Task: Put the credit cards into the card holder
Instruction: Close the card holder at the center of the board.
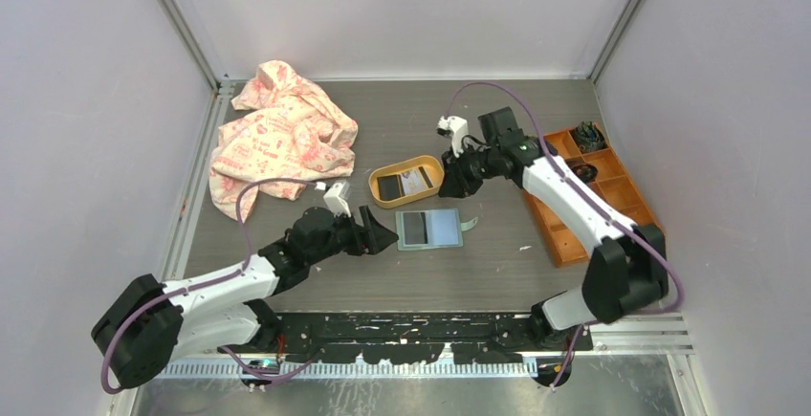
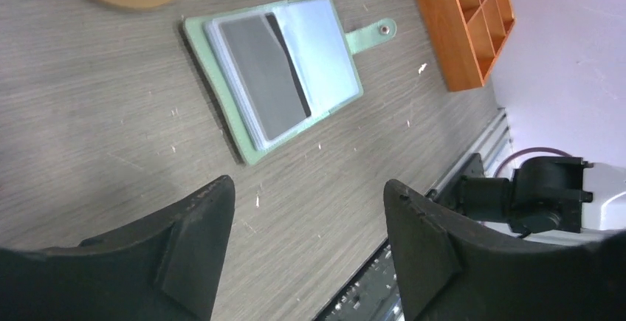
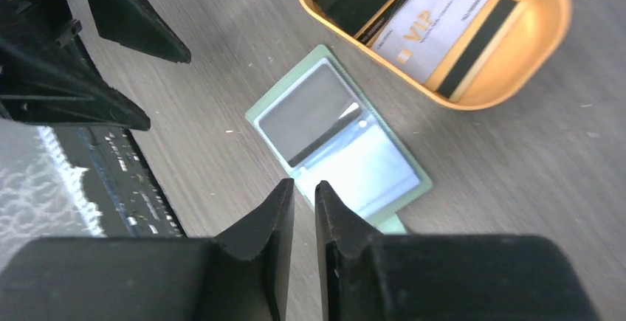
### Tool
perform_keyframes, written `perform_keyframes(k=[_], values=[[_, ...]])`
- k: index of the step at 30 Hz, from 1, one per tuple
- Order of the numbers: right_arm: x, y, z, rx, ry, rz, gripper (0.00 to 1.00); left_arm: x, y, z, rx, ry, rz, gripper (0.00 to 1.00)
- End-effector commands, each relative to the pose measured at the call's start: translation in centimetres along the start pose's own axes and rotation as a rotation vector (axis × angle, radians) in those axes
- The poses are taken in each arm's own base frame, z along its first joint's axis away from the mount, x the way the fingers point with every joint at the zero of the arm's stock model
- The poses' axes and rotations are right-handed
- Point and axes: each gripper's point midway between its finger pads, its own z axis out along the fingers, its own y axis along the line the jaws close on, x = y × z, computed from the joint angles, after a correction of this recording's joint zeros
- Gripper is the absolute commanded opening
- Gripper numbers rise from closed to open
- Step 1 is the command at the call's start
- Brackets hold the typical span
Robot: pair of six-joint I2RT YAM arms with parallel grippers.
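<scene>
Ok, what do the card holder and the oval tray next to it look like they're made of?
The card holder: likely faux leather or soft vinyl, matte sage green with a snap tab; its inner sleeves look like clear glossy plastic, since they glare. The tray: probably moulded hard plastic, smooth satin yellow-orange with rounded walls.

Top external is set high above and behind the arm bases, tilted down. The whole table (image 1: 497,263) is covered, with the bases at 6 o'clock. Left wrist is held low and close and faced across the tabletop toward 3 o'clock of the top view. Right wrist is pointed steeply down at close range. The card holder (image 1: 429,228) is shared by all three views. The yellow tray (image 3: 472,102) is cut off at 12 o'clock in both wrist views. The orange box (image 2: 458,40) is shared by the top and left wrist views.
</scene>
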Motion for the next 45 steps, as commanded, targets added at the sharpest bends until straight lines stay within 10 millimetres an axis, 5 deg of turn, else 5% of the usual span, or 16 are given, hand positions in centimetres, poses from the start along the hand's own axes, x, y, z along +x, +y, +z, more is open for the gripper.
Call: perform_keyframes(k=[1, 3, 5, 12, 24, 37, 45], values=[[-1.7, -1.3, -3.4, 0.144, -0.138, -0.121, 0.33, -0.1, -0.9, -0.6, 0.082, -0.050, -0.100, 0.79], [-2.0, -1.9, -4.4, 0.132, -0.208, -0.088, 0.52, 0.3, -0.7, -0.8, 0.109, -0.067, -0.131, 0.80], [-1.5, -2.1, -4.7, 0.066, -0.233, -0.014, 0.56, 0.5, -0.6, -1.1, 0.133, -0.087, -0.158, 0.81], [1.3, -2.0, -1.4, -0.009, -0.122, -0.037, 0.40, 1.3, 0.9, -0.3, 0.061, -0.065, -0.207, 0.79], [9.0, -2.9, 5.9, 0.040, 0.370, -0.235, 0.32, 1.9, 4.4, 4.3, -0.064, 0.031, -0.167, 0.74], [12.1, -4.6, 6.7, 0.073, 0.574, -0.182, 0.24, 3.5, 4.7, 8.5, 0.097, 0.115, -0.313, 0.55], [12.1, -4.0, 6.9, 0.042, 0.578, -0.154, 0.23, 3.1, 3.6, 8.9, 0.125, 0.132, -0.322, 0.25]])
